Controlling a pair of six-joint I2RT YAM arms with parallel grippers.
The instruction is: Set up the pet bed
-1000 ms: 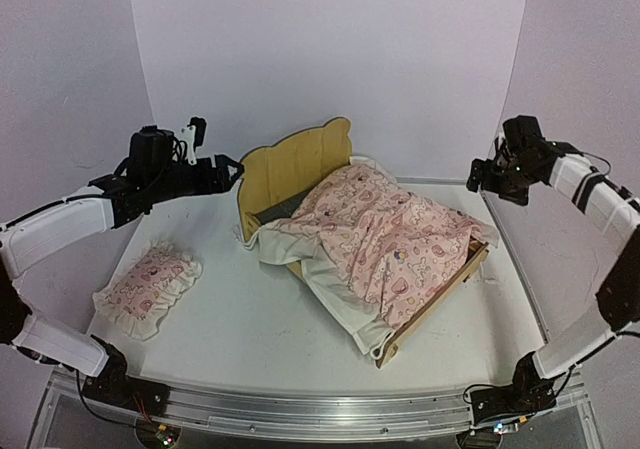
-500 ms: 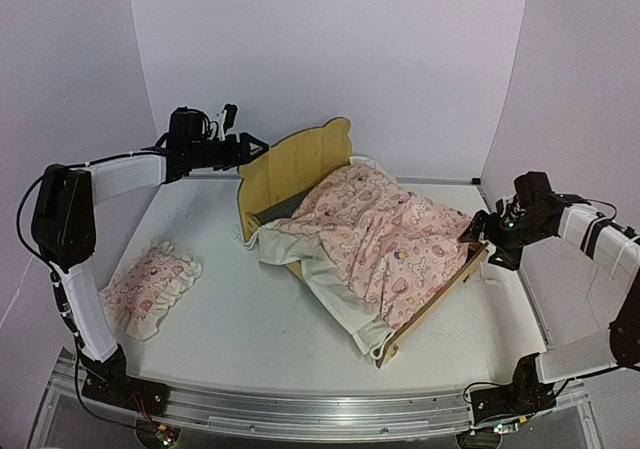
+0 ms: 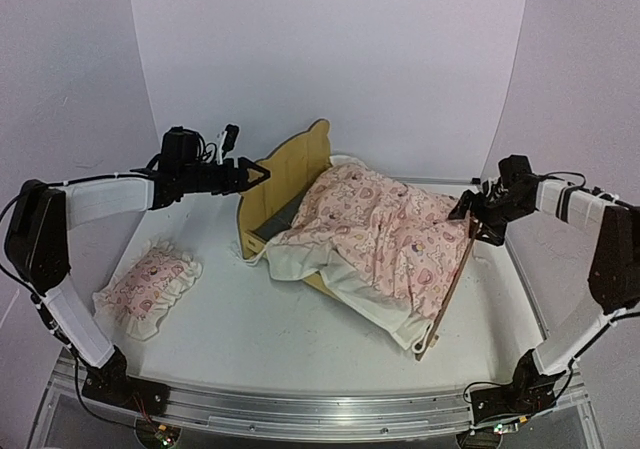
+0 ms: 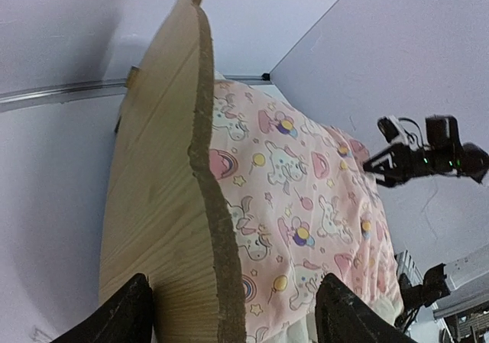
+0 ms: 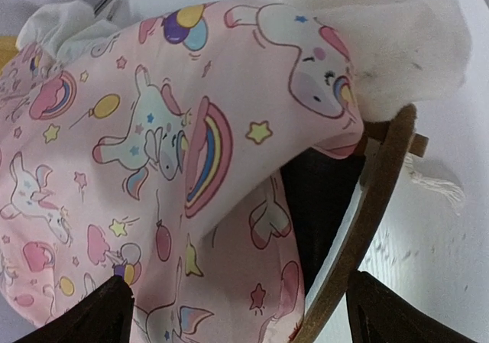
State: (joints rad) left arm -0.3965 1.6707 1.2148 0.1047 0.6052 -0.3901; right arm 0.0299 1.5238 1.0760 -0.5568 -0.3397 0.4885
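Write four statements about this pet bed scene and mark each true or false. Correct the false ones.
1. The pillow lies on the table, apart from the pet bed. True.
2. The blanket is folded on the table beside the bed. False: it is draped over the bed, covering most of it.
3. The left claw straddles the headboard, with one finger on each side. True.
4. The right claw is shut on the pillow. False: it is open at the footboard, across the bed from the pillow.
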